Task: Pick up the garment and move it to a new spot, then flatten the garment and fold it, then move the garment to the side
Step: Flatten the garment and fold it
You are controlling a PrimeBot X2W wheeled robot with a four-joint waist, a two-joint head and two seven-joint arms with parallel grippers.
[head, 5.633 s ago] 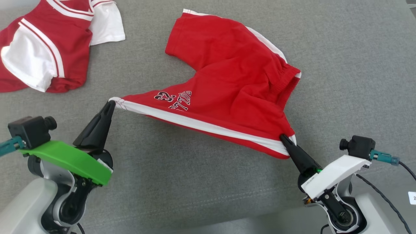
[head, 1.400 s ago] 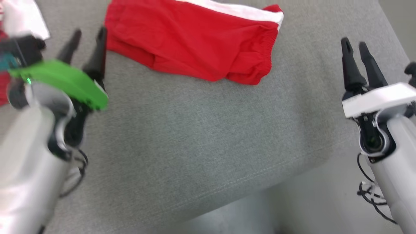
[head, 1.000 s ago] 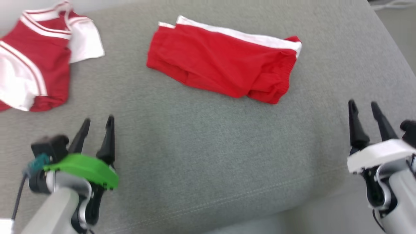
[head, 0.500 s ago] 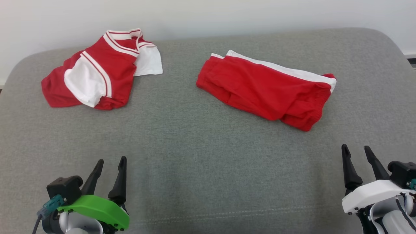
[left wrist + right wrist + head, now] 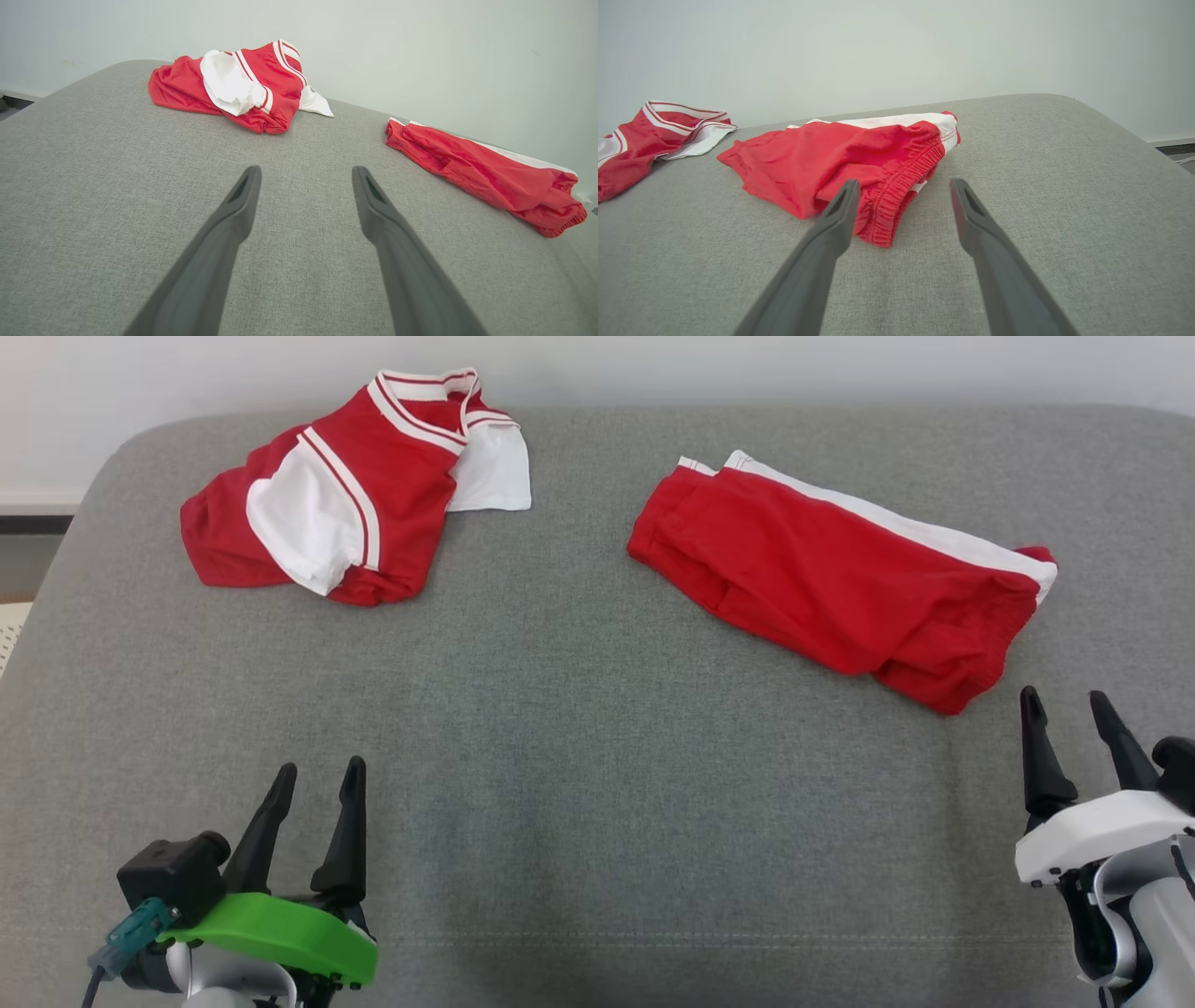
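Head view | left gripper (image 5: 321,766): jaws apart, empty | right gripper (image 5: 1063,694): jaws apart, empty | red shorts (image 5: 840,579) folded on grey cushion (image 5: 560,756)

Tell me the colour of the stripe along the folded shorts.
White, on red shorts; clearest in the head view.
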